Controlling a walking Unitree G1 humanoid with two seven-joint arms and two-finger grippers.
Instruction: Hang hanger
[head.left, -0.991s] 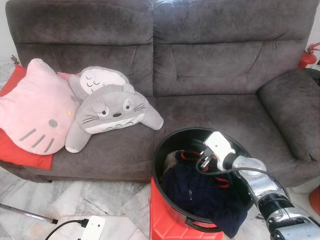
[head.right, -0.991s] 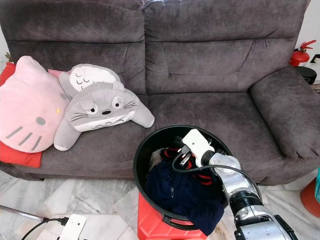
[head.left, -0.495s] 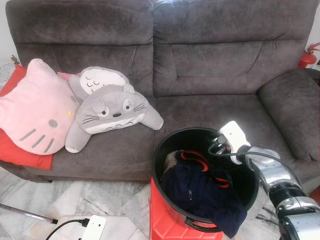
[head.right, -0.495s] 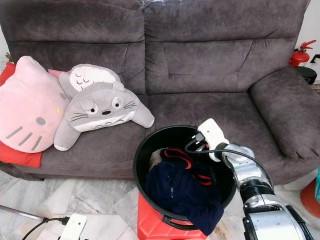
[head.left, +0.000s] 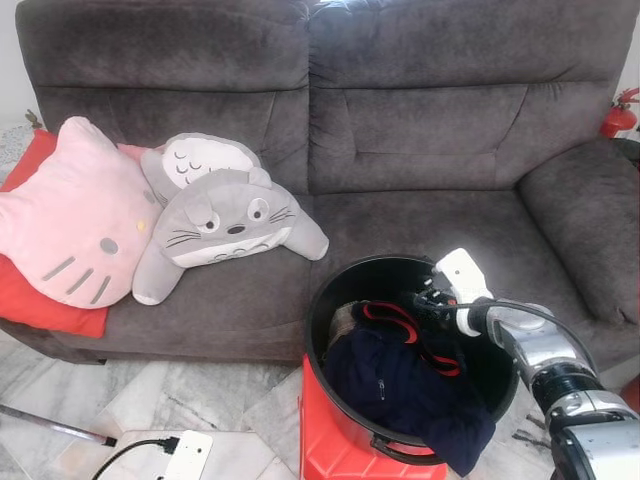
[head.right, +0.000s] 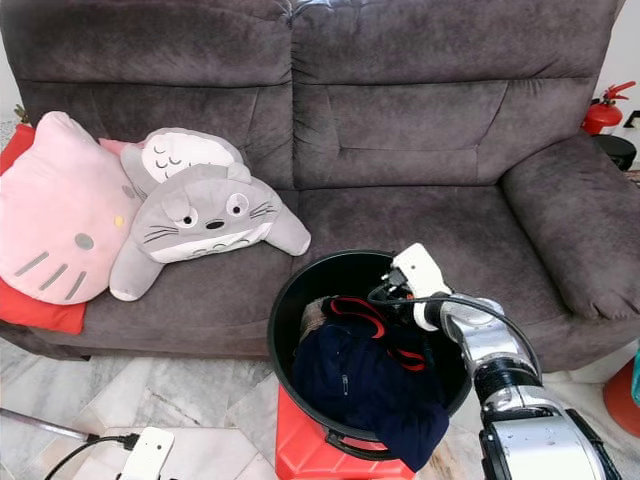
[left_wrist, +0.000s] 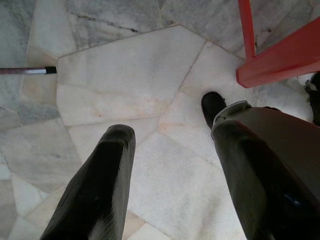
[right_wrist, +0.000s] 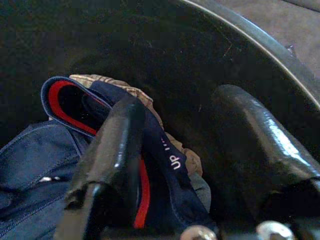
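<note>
No hanger can be made out. A black bucket (head.left: 330, 285) stands on a red stool (head.left: 322, 440) in front of the sofa. It holds a navy garment (head.left: 390, 385) with red lining (right_wrist: 55, 97). My right gripper (head.left: 420, 300) reaches over the far right rim into the bucket and is open. In the right wrist view one of its fingers (right_wrist: 117, 145) lies against the garment's collar, and the bucket wall (right_wrist: 150, 45) lies beyond. My left gripper (left_wrist: 172, 132) hangs open over the marble floor.
A dark grey sofa (head.left: 420, 150) carries a pink cat cushion (head.left: 70, 225) and two grey plush toys (head.left: 225, 225) on its left seat. A thin pole (head.left: 50, 428) lies on the floor at left. A red fire extinguisher (head.left: 618, 112) stands at far right.
My right gripper lifted off the clothes toward the bucket's far right rim, then dipped slightly back in toward the garment's collar. The left arm stayed still.
</note>
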